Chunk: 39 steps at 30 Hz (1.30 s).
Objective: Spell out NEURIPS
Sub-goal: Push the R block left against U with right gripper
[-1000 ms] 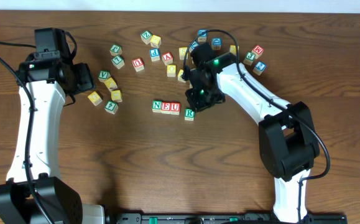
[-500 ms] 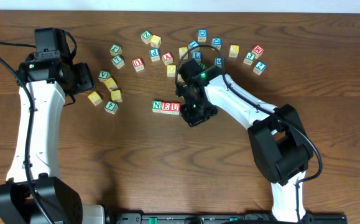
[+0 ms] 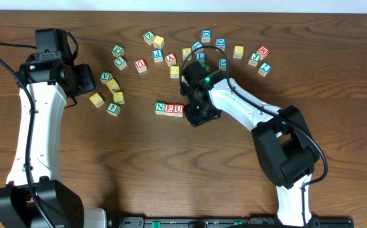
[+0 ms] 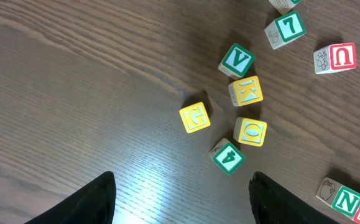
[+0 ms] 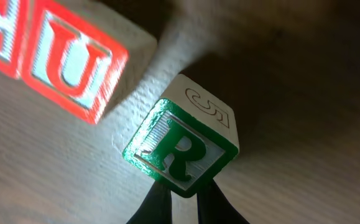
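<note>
Centre of the overhead frame: N (image 3: pixel 160 108), E (image 3: pixel 169 109), U (image 3: pixel 179 109) in a touching row on the table (image 3: pixel 107 171), reading left to right. Just right of U sits the right gripper (image 3: pixel 198 115), covering R from above.

Right wrist view: R (image 5: pixel 180 149), green face, mid-frame and turned diagonally. It lies just below-right of the red U and out of line with it, with what looks like a narrow gap between them. The fingers (image 5: pixel 220 208) are at the bottom edge, drawn together. Their tips are at R's lower corner, with the cube ahead of them, not between them.

Upper centre, overhead: loose cubes (image 3: pixel 202 36) scattered, letters too small to read.

Upper left, overhead: the left gripper (image 3: pixel 85 81), jaws wide apart, nothing between. In the left wrist view its fingers frame bare wood at the bottom. Above them, right of centre, G (image 4: pixel 194 117), O (image 4: pixel 251 132), 4 (image 4: pixel 228 155), K (image 4: pixel 246 91) and A (image 4: pixel 237 60) cluster. N shows in the lower-right corner.
</note>
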Motion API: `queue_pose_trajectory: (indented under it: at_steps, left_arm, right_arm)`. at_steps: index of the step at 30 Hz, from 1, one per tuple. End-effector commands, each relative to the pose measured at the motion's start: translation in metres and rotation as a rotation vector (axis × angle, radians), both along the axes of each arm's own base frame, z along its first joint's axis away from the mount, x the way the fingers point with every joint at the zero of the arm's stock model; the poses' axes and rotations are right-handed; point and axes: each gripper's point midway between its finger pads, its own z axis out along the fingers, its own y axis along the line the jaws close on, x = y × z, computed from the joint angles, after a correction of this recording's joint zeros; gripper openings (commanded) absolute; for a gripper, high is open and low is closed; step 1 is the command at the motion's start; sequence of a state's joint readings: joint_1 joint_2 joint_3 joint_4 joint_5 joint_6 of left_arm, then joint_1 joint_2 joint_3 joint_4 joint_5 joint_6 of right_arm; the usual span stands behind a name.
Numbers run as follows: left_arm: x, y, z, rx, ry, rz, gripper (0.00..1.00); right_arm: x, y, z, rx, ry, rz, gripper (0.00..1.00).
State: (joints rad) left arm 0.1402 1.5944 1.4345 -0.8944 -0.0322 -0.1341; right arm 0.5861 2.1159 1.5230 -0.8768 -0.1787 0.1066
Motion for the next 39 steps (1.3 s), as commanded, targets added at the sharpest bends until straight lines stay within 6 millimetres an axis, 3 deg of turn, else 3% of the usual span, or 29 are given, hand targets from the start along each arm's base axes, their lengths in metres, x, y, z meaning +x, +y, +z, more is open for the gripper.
queue_pose_trajectory:
  at_steps: [1, 10, 14, 17, 19, 22, 32, 39]
  left_arm:
    - [-0.004, 0.0, -0.007, -0.005, 0.023, 0.01, 0.68]
    - [-0.004, 0.0, -0.007, -0.005, 0.023, 0.01, 0.68]
    - [-0.004, 0.0, -0.007, -0.005, 0.023, 0.01, 0.68]
    - [-0.004, 0.0, -0.007, -0.005, 0.023, 0.01, 0.67]
    - [-0.004, 0.0, -0.007, -0.005, 0.023, 0.01, 0.68]
    - [-0.004, 0.0, -0.007, -0.005, 0.022, 0.01, 0.68]
    - [-0.004, 0.0, -0.007, -0.005, 0.022, 0.01, 0.68]
    - [-0.004, 0.0, -0.007, -0.005, 0.022, 0.01, 0.68]
  right_arm:
    - [0.004, 0.002, 0.008, 0.018, -0.026, -0.013, 0.09]
    - [0.004, 0.009, 0.023, 0.073, -0.019, -0.012, 0.01]
    - [0.006, 0.0, 0.046, 0.085, -0.039, -0.034, 0.02]
    - [0.011, -0.01, 0.052, 0.083, -0.046, -0.064, 0.04]
    - [0.02, -0.023, 0.049, 0.06, -0.046, -0.132, 0.05]
    - [0.026, -0.028, 0.046, 0.059, -0.047, -0.174, 0.05]
    - [0.033, -0.015, 0.014, 0.058, -0.006, -0.329, 0.01]
    - [0.033, -0.01, 0.001, 0.054, 0.01, -0.332, 0.02]
